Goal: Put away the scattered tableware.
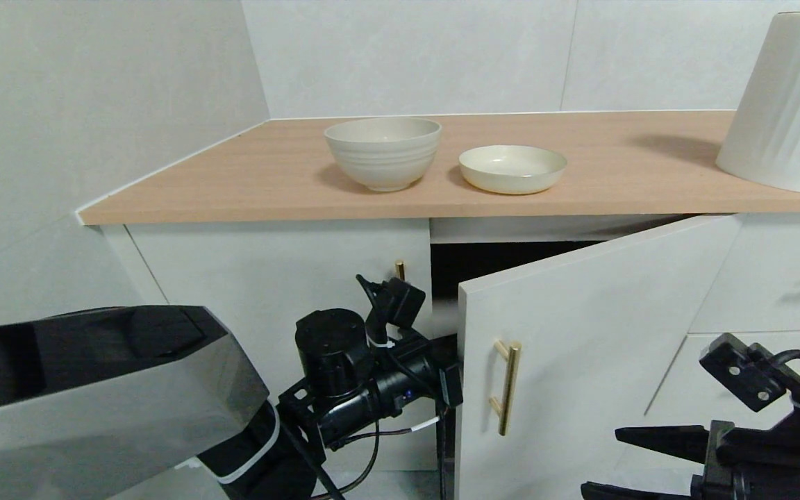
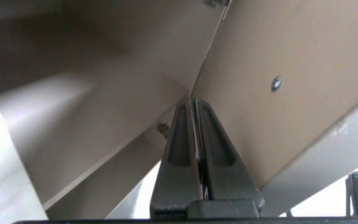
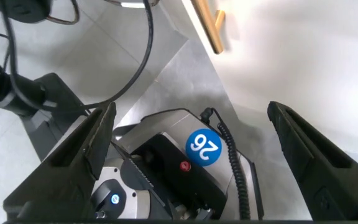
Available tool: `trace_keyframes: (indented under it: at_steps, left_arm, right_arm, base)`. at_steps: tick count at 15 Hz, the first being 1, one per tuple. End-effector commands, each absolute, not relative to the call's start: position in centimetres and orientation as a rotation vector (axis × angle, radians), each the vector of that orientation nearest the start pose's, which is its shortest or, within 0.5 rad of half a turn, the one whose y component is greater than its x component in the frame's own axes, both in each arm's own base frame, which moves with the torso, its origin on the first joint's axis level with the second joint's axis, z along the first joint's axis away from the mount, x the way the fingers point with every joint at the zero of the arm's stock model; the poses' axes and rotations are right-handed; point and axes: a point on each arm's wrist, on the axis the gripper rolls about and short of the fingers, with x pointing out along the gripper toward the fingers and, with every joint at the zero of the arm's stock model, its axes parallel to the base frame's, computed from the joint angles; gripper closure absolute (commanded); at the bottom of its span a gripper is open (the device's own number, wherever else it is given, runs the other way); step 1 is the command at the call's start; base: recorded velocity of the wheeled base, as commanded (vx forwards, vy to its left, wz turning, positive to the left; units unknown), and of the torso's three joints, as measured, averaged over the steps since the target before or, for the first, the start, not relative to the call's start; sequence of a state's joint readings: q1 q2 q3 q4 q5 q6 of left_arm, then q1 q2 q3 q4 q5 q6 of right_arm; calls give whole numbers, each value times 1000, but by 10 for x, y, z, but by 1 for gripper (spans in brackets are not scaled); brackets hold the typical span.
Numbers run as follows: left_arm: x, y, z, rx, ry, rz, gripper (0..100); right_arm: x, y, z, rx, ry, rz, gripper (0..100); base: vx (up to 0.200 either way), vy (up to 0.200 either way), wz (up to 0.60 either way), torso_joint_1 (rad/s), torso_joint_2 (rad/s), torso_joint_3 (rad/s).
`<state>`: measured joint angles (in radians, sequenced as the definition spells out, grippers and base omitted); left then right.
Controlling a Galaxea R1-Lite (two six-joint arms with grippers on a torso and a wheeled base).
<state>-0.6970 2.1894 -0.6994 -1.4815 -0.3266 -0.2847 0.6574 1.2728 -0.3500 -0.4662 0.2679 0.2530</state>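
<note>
Two pale dishes, a deep bowl (image 1: 382, 151) and a shallow bowl (image 1: 512, 168), sit near the front edge of the counter (image 1: 233, 182); the left gripper (image 2: 195, 104) is closed on nothing, the right gripper (image 1: 601, 462) spread open.

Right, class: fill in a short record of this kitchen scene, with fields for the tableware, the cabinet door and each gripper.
Counter: wooden counter against white walls
Tableware: deep bowl and shallow dish, side by side on the counter, apart, both upright
Other item: ribbed white shade at the counter's right end
Cabinet door: cabinet door partly open below the dish, with a brass handle
Left gripper: left gripper shut, behind the door's free edge
Right gripper: right gripper open, empty, low, right of the door
</note>
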Motion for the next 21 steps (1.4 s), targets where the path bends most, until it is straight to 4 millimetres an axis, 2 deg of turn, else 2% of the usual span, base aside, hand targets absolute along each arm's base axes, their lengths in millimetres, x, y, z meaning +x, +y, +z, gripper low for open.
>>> trace_keyframes:
  at_steps: [1, 7, 13, 15, 21]
  left_arm:
    - [274, -240, 78, -260, 148, -1017, 100]
    - [269, -246, 74, -257, 160, -1037, 100]
    - [269, -247, 73, -255, 167, -1042, 100]
    - [271, -250, 66, -252, 180, -1040, 100]
    - [275, -253, 65, -254, 172, -1042, 100]
  right_arm:
    - [126, 105, 150, 143, 561, 849, 0]
    - [126, 105, 147, 140, 575, 846, 0]
    - [125, 105, 146, 136, 581, 850, 0]
    - [125, 105, 146, 136, 583, 849, 0]
    - [125, 106, 145, 132, 589, 856, 0]
  base:
    - [0, 0, 0, 0, 0, 0]
    - [0, 0, 0, 0, 0, 0]
    - [-200, 0, 0, 4, 3, 5]
    - [0, 0, 0, 0, 0, 0]
    - [0, 0, 0, 0, 0, 0]
